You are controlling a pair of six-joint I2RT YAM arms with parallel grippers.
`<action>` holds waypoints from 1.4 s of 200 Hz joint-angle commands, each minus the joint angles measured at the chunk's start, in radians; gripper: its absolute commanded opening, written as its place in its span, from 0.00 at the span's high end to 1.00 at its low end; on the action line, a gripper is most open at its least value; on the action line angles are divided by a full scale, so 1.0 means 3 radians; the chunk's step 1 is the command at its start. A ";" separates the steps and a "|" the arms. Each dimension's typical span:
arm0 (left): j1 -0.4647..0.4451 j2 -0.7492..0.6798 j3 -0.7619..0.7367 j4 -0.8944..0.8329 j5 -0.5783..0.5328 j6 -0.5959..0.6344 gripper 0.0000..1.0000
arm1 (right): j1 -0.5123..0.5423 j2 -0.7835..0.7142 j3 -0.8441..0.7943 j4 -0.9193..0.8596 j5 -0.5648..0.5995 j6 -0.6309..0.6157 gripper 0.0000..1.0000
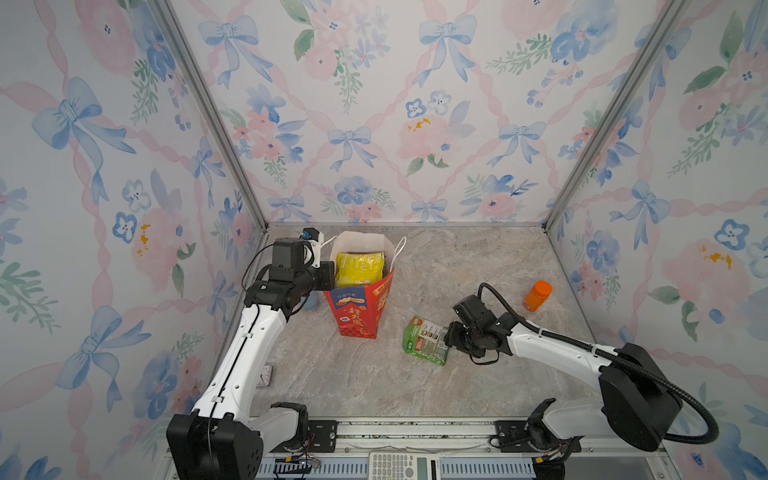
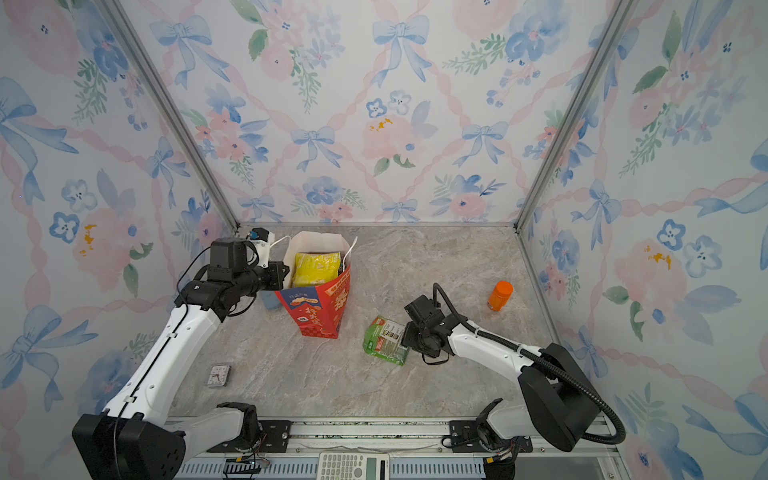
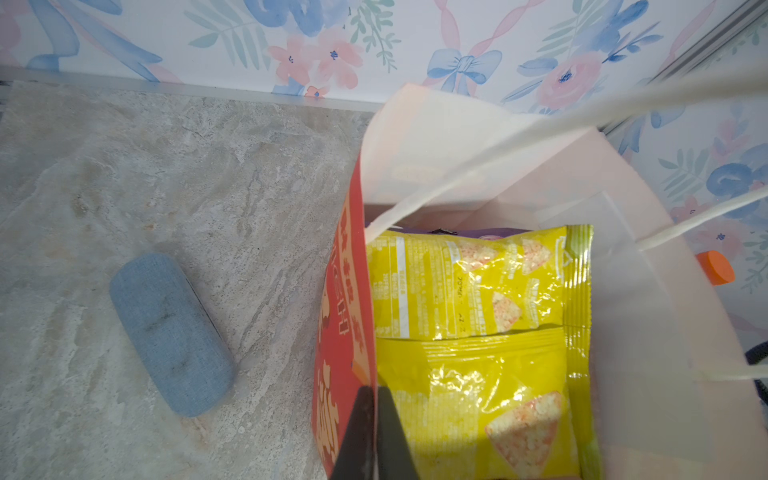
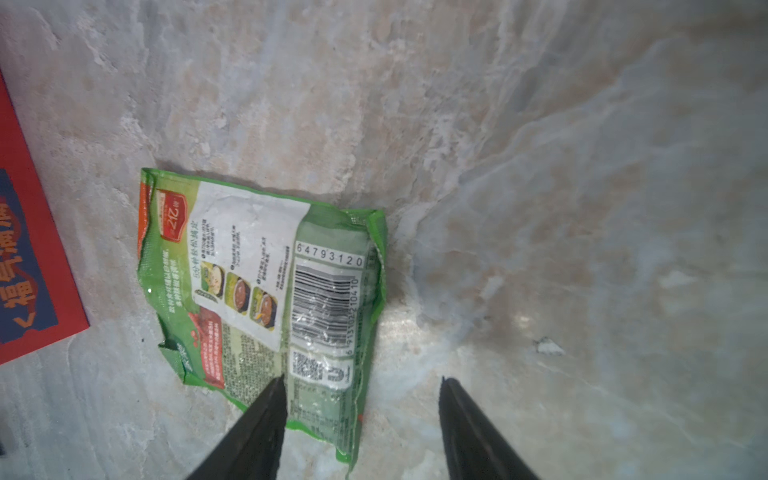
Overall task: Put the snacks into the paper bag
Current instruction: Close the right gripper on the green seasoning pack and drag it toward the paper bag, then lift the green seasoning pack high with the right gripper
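Left wrist view shows a blue fabric case (image 3: 170,332) lying flat on the marble counter (image 3: 124,166), just beside the paper bag (image 3: 343,291) on its left. Nearer the counter's left edge and toward the front, a small grey rectangular item (image 2: 219,375) lies alone in a top view.

The left gripper (image 3: 374,392) is pinched tight on the rim of the bag's red left wall, with the paper between its pressed-together fingers. The bag stands upright toward the back edge, left of the middle. Its mouth is wide and white inside, and its white rope handles (image 3: 540,137) cross the opening. Two yellow packets (image 3: 478,291) sit inside it, one overlapping the other, with a sliver of purple showing behind them.

Right of the bag and apart from it, near the middle of the counter, a green packet (image 1: 426,340) lies flat with its barcode side up. The right gripper (image 4: 361,380) is low at the packet's right end with its jaws standing apart. One finger is over the packet and the other over bare counter past its edge. Whether either finger touches the packet cannot be told.

An orange bottle (image 1: 537,295) stands upright near the right edge, well apart from the packet. A calculator (image 1: 405,466) lies on the rail below the front edge.
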 commanded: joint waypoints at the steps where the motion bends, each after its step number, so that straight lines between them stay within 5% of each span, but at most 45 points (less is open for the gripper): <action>1: -0.0014 -0.0126 -0.0002 0.0111 0.0055 0.0008 1.00 | 0.0105 0.0120 0.0057 0.0047 0.0112 0.0111 0.38; 109: -0.0014 -0.0134 -0.0010 0.0109 0.0051 0.0013 1.00 | 0.0235 0.0654 0.0189 0.0264 0.0189 0.0222 0.45; 147: -0.0011 -0.0160 -0.0018 0.0114 0.0030 0.0024 1.00 | 0.0234 0.0767 0.0176 0.0294 0.0222 0.0242 0.66; 185: -0.0009 -0.0145 -0.0018 0.0113 0.0034 0.0024 1.00 | 0.0193 0.0760 0.0141 0.0323 0.0238 0.0218 1.00; 280: -0.0009 -0.0119 0.0002 0.0112 0.0045 0.0009 1.00 | 0.0083 0.0128 0.0889 -0.0393 0.0670 -0.0472 1.00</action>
